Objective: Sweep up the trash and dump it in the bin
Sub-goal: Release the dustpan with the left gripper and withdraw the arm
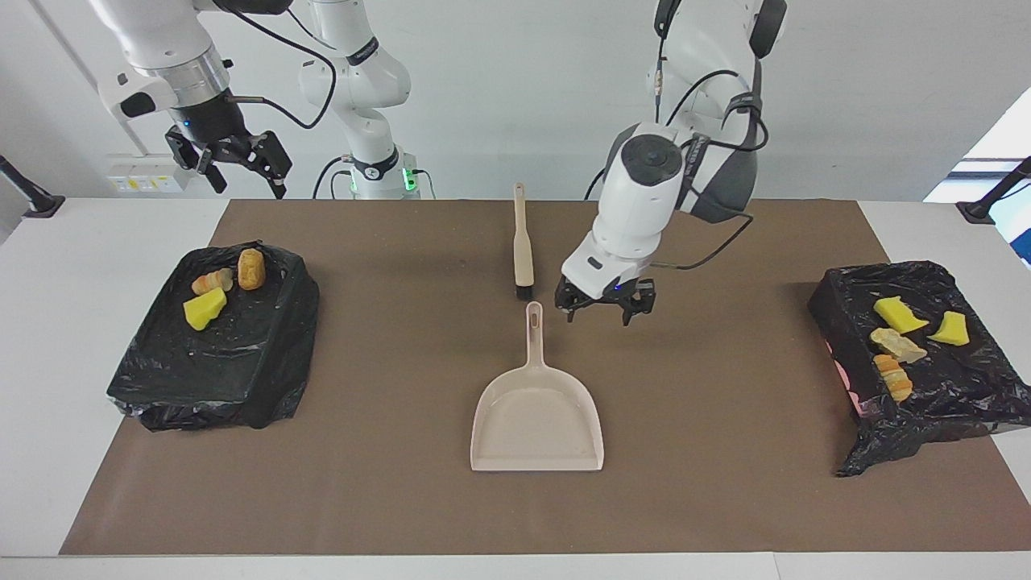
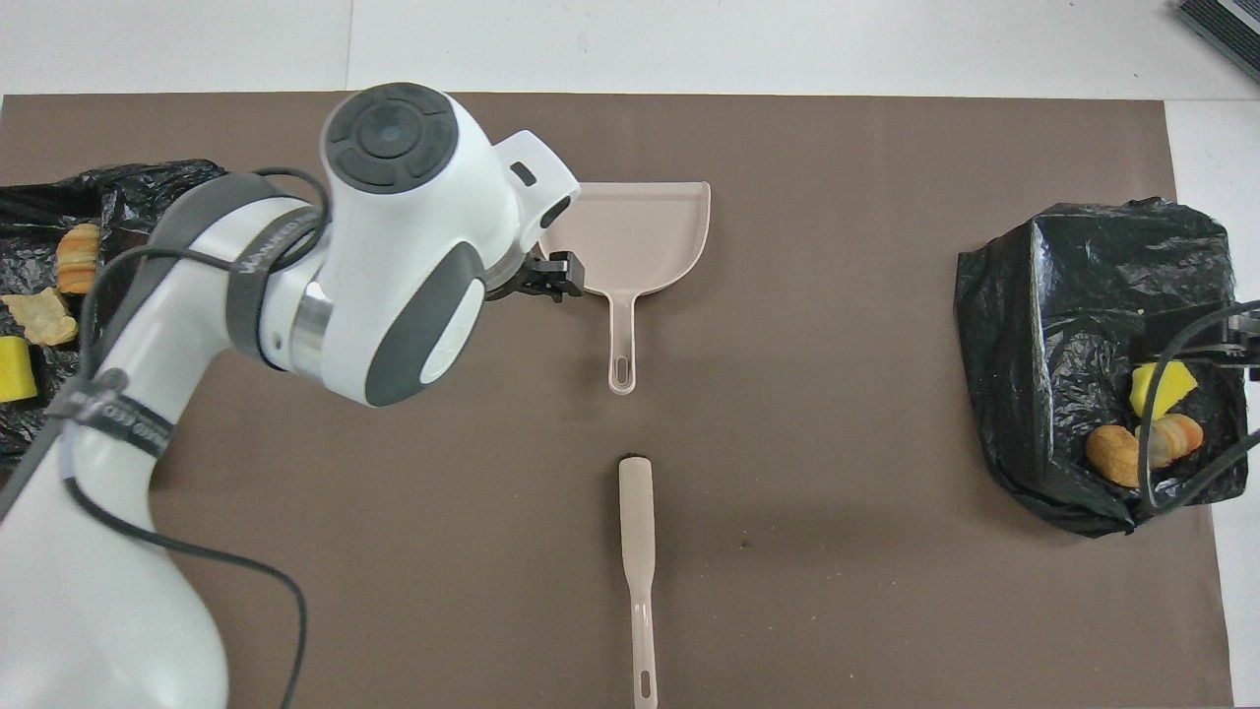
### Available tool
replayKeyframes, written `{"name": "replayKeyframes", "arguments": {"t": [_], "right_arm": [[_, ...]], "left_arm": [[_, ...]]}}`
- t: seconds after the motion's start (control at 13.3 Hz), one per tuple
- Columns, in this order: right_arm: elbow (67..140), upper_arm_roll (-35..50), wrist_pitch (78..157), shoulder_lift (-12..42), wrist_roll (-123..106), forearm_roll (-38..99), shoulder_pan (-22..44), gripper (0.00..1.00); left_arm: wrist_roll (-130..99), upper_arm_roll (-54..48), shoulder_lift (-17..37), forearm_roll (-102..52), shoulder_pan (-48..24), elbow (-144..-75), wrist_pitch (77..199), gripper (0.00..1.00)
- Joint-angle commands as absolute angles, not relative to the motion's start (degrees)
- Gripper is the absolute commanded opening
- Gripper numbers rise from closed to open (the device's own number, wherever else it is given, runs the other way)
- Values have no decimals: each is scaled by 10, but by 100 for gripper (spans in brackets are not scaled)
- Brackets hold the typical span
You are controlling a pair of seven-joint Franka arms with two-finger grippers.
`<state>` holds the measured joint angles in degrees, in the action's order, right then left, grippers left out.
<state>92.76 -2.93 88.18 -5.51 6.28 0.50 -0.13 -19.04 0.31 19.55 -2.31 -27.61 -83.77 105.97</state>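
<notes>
The trash lies in two black-bagged bins. The bin (image 1: 233,387) at the right arm's end holds a yellow chunk (image 1: 204,308) and two bread pieces (image 1: 251,268). The bin (image 1: 942,407) at the left arm's end holds yellow chunks (image 1: 899,314) and striped pieces (image 1: 893,378). The beige dustpan (image 1: 538,415) (image 2: 640,231) lies flat mid-mat, empty. My left gripper (image 1: 602,314) hangs open over the mat beside the dustpan's handle, holding nothing. The right gripper (image 1: 233,161) waits open, high over the table's edge by its bin.
The beige brush (image 1: 523,242) (image 2: 638,551) lies on the mat nearer to the robots than the dustpan, in line with its handle. In the overhead view the left arm's wrist (image 2: 394,236) covers the mat beside the pan. A brown mat (image 1: 387,499) covers the table.
</notes>
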Motion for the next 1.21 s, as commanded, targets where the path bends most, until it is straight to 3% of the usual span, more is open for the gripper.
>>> {"name": "replayKeyframes", "arguments": {"t": [0.0,0.53,0.98,1.13], "right_arm": [[933,-41,888,-58,59,4,17,100],[933,-82,889,-58,58,2,60,100],[932,-77,889,-60,57,9,60,100],[932,-77,889,-60,56,9,59,100]], "left_arm": [[-122,-2,85,-17,-228,-932,1046,100],[74,5,-31,-17,-119,-905,884,100],[78,16,-4,-19,-93,-809,782,100],[81,16,1,-23,-84,-806,785,100]]}}
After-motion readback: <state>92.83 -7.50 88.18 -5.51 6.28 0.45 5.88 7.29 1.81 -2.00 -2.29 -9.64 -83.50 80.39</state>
